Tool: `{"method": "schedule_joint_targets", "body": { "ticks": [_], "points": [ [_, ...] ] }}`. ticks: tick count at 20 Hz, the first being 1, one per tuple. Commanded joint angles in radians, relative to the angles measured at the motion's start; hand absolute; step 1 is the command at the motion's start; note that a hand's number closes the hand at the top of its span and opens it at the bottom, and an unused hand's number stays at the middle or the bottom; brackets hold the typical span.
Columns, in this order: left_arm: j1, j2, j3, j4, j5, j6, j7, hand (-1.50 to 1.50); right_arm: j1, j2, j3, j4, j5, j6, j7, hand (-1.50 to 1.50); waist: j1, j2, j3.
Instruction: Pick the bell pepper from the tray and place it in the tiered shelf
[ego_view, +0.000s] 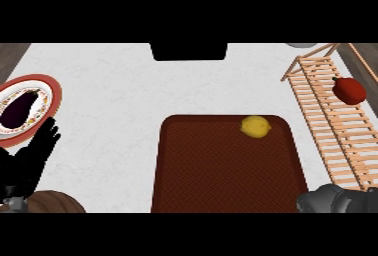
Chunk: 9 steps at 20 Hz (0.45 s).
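Note:
A red bell pepper (349, 90) lies on the slatted wooden tiered shelf (328, 125) at the right edge, with no hand touching it. The dark brown tray (221, 175) sits mid-counter, a yellow lemon (255, 126) in its far right corner. My right arm shows only as a grey and black wrist part (339, 200) at the lower right corner, beside the shelf's near end; its fingers are hidden. My left hand (33, 155) rests at the left edge, fingers straight and pointing up, holding nothing.
A red-rimmed plate (48, 90) with a dark purple eggplant (18, 109) sits at the far left, just above my left hand. A black opening (188, 51) lies at the counter's far edge. A brown round object (55, 202) shows at the lower left.

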Motion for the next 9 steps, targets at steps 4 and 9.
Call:
{"method": "schedule_joint_targets", "body": {
  "ticks": [4, 9],
  "points": [
    [0.011, 0.008, 0.022, 0.024, 0.001, 0.006, -0.003, 0.0, -0.145, 0.001, 0.138, -0.076, 0.207, 0.348, 0.097, -1.5, -0.033, -0.027, -0.006],
    [0.026, 0.012, 0.028, 0.004, 0.015, 0.0, 0.022, 0.0, -0.24, 0.001, 0.21, -0.078, 0.27, 0.448, 0.062, -1.5, -0.055, -0.045, -0.006]
  ]
}}
